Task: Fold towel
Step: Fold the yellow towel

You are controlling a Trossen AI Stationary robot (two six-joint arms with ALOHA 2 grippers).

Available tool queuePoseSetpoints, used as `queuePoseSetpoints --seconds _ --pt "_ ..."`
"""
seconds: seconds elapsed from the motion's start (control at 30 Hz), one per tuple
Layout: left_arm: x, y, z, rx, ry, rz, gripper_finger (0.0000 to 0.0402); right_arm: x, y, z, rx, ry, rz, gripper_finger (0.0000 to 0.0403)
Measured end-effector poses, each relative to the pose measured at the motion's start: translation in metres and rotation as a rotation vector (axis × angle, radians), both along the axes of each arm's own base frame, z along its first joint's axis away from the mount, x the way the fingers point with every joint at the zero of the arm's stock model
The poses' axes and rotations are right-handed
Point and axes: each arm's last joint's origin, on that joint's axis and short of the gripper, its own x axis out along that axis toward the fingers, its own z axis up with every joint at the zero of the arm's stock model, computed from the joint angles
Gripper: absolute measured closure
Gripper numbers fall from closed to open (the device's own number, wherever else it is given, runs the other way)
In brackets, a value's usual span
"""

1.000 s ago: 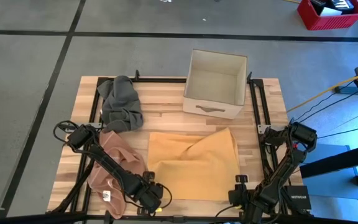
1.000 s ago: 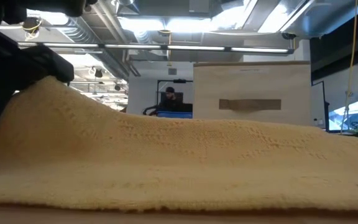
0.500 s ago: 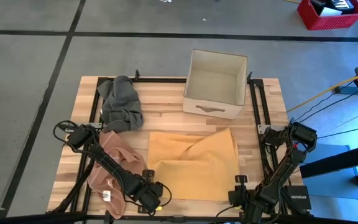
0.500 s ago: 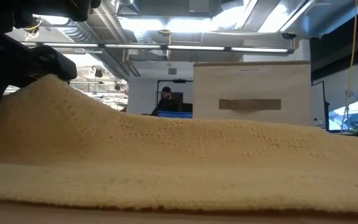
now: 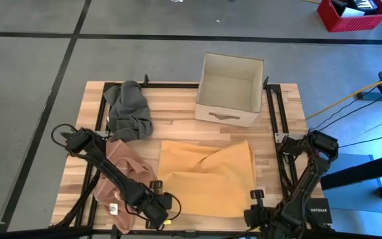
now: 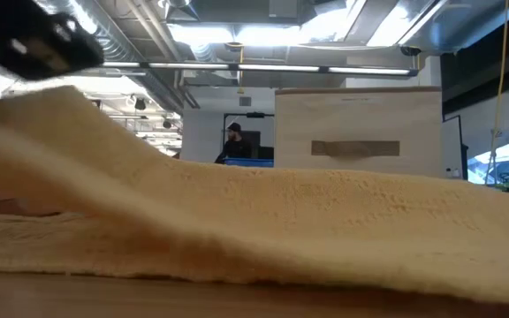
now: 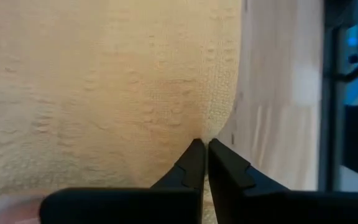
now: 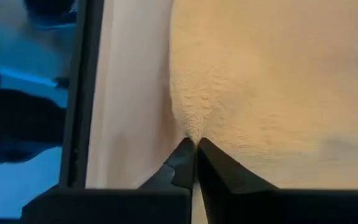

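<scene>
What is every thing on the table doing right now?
Yellow towel: spread out, top layer rumpled, near corners pinched.
Left end effector: shut on towel corner.
Right end effector: shut on towel corner.
White box: upright, open, empty.
Grey cloth: crumpled.
Pink cloth: crumpled.

Three cloths: one yellow towel [image 5: 204, 178], one pink [image 5: 121, 174], one grey [image 5: 129, 110]; one box [image 5: 229, 89].

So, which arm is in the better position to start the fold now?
Neither alone. The left gripper and the right gripper are each shut on a near corner of the yellow towel, so they should probably lift together.
</scene>
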Motion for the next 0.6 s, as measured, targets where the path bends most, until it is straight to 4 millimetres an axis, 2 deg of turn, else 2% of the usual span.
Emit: queuePoseSetpoints --seconds 0.17,0.3,0.43,0.6 --pt "-0.008 0.006 0.028 0.019 -0.086 0.02 0.0399 0.003 0.0 0.028 -0.09 -0.058 -0.012 0.0395" --pt "-0.021 0.02 0.063 0.127 -0.221 0.085 0.0399 0.003 -0.008 0.05 -0.208 -0.167 -0.057 0.0391" --pt "-0.034 0.043 0.101 0.235 -0.383 0.173 0.0399 -0.002 -0.027 0.07 -0.317 -0.293 -0.127 0.0396" --pt "-0.044 0.075 0.143 0.383 -0.56 0.22 0.04 -0.017 -0.064 0.109 -0.37 -0.489 -0.272 0.0396"
